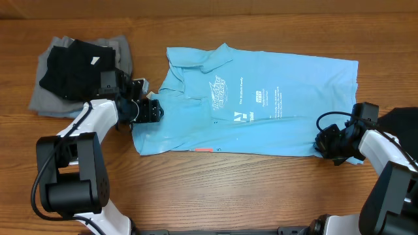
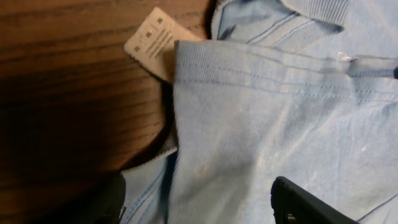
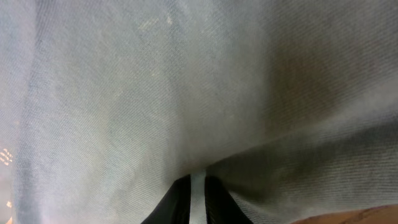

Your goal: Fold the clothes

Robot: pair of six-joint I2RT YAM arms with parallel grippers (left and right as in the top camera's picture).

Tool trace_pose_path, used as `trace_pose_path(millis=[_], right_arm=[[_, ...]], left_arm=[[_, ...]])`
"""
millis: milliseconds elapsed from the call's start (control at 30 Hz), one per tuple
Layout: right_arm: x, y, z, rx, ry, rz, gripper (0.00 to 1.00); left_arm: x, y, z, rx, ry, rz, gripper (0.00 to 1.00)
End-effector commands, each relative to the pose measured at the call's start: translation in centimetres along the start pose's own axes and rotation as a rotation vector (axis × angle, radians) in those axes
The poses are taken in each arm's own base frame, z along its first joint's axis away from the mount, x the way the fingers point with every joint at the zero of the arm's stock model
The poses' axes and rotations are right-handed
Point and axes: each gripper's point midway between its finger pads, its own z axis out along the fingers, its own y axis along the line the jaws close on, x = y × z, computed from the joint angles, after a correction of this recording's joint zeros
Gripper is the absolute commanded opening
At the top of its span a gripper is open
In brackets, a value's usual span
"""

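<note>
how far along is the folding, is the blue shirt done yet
Not yet. A black piece on a grey piece lies piled at the side, possibly finished. The blue shirt lies spread flat; the right gripper is pinched on its hem, the left gripper open over the sleeve. Folding its body is left.

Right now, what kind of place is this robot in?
Probably a robot workshop or lab, though I can't see the room. Two robot arms work at a wooden table, with a blue shirt spread flat and a pile of black and grey clothes beside it.
</note>
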Motion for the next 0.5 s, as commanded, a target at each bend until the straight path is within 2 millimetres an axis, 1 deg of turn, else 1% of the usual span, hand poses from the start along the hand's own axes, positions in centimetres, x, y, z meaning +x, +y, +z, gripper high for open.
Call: trace_pose_path(millis=[0,67,100,167,200,267,300,367,400,433,467], right_arm=[[1.0,-2.6,2.0,0.094,0.029,0.024,0.13],[1.0,-2.6,2.0,0.094,0.028,0.023,0.13],[1.0,-2.6,2.0,0.094,0.029,0.02,0.13],[1.1,-2.7,2.0,0.096,0.032,0.011,0.13],[1.0,-2.7,2.0,0.097,0.03,-0.005,0.13],[1.0,-2.8,2.0,0.101,0.027,-0.005,0.14],[1.0,-2.8,2.0,0.101,0.027,-0.005,0.14],[1.0,-2.8,2.0,0.101,0.028,-0.005,0.14],[1.0,-2.8,2.0,0.102,0.028,-0.005,0.14],[1.0,-2.8,2.0,0.101,0.027,-0.005,0.14],[1.0,-2.7,2.0,0.101,0.027,-0.005,0.14]], left_arm=[[1.0,-0.4,1.4,0.051,0.032,0.01,0.66],[1.2,-0.4,1.4,0.049,0.043,0.006,0.64],[1.8,0.1,1.3,0.022,0.067,0.009,0.67],[2.7,1.2,1.1,-0.039,0.103,-0.002,0.77],[2.7,1.4,1.0,-0.039,0.107,-0.001,0.79],[2.2,1.9,0.1,-0.049,0.1,-0.008,0.8],[1.6,2.3,-0.7,-0.067,0.09,-0.015,0.84],[0.7,2.8,-1.9,-0.09,0.07,-0.021,0.86],[0.3,2.7,-2.3,-0.086,0.062,-0.022,0.86],[0.2,2.2,-2.5,-0.063,0.066,-0.025,0.84],[0.6,1.5,-2.3,-0.031,0.08,-0.026,0.81]])
